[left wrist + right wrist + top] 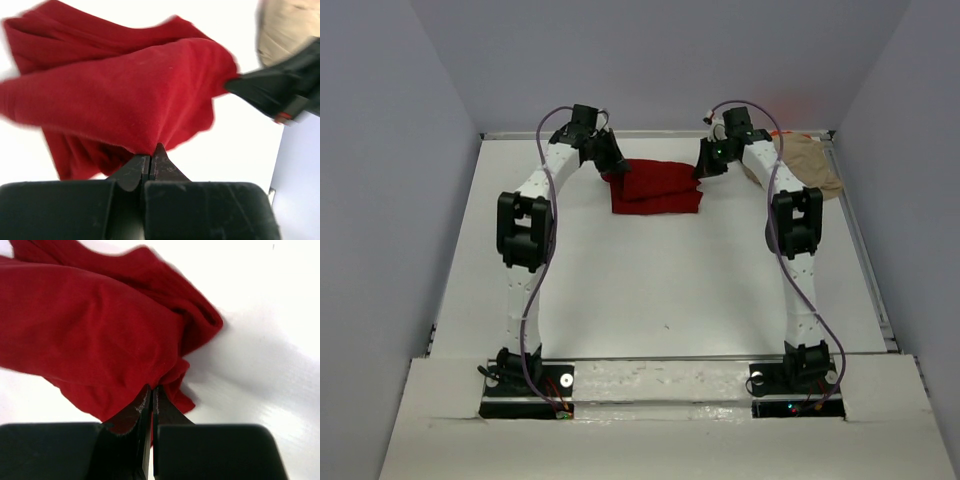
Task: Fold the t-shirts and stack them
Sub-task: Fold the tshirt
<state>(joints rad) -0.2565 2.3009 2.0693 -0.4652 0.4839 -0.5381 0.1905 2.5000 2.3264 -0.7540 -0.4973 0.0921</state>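
The dark red t-shirt (pixel 655 187) lies bunched and partly folded at the far middle of the table. My left gripper (pixel 613 163) is shut on its left edge; in the left wrist view the jaws (pixel 151 156) pinch the red cloth (pixel 115 95), which drapes away from them. My right gripper (pixel 708 165) is shut on the shirt's right edge, the cloth (pixel 85 325) gathered at its tips (pixel 151 390). The tan t-shirt (pixel 810 165) lies crumpled at the far right corner, its edge (pixel 285 30) also in the left wrist view. A sliver of orange fabric (pixel 790 134) peeks out behind it.
The white table (pixel 660 290) is walled by grey panels on three sides, with a raised rim along its right edge (pixel 865 260). The right gripper's dark body (pixel 275 90) shows in the left wrist view, close beside the red shirt.
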